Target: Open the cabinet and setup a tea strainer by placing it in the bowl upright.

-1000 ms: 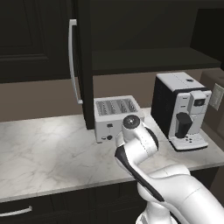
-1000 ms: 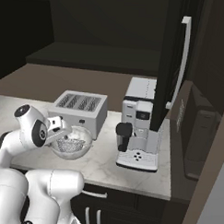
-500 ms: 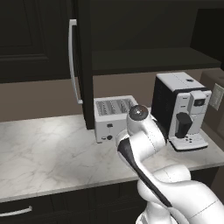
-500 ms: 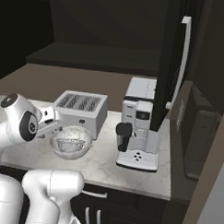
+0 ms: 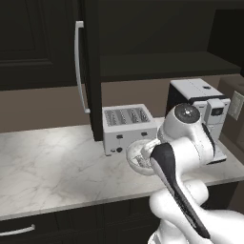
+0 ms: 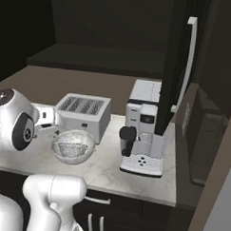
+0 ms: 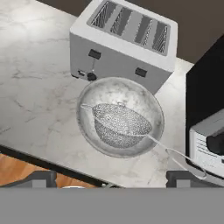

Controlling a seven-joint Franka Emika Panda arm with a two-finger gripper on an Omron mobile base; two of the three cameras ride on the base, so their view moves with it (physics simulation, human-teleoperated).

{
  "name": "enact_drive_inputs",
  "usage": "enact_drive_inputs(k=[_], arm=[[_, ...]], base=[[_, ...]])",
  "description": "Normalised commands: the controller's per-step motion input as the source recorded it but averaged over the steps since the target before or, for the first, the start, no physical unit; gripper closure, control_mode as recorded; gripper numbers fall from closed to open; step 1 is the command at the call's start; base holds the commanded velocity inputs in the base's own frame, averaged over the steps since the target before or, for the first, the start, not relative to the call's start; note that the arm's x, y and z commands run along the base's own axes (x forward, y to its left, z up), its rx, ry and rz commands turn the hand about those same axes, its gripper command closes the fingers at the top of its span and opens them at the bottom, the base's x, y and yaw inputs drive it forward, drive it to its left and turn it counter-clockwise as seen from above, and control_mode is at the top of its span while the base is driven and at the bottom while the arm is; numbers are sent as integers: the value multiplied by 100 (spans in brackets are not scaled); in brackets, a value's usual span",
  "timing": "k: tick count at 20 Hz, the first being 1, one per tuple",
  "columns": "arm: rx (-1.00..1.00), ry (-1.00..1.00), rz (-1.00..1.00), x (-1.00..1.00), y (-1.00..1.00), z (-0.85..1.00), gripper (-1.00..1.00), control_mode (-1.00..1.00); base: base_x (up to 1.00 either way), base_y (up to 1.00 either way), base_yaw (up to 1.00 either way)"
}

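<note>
Along the bottom edge of the hand view, the gripper [image 7: 111,178] hangs with its fingers spread wide and nothing between them, looking down on the worktop from above. Just above it at mid-frame, the tea strainer [image 7: 119,125] sits mesh-cup up inside the bowl [image 7: 89,104], its thin wire handle running out over the rim toward the lower right. At the top of that frame stands the toaster [image 7: 122,41], just behind the bowl; the coffee machine [image 6: 144,133] is at the centre of the right base view. From the left base view, the cabinet [image 5: 89,71] door stands swung open at upper left, edge-on to the camera, above the marble counter [image 5: 52,167]. Both steps look complete: door open, strainer seated upright and released. Little seems left but pulling the arm clear.
</note>
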Motion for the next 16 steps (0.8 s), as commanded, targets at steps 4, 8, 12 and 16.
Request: enact_drive_inputs(k=[4,8,12,16], arm=[[22,3,-18,-35,-62,35,-100,-100],[8,4,-28,-20,-60,22,-100,-100],[2,6,-28,-9,-53,20,-100,-100],[0,11,-30,2,-31,0,-100,-100]], base=[[0,0,0],[0,0,0],[0,0,0],[0,0,0]])
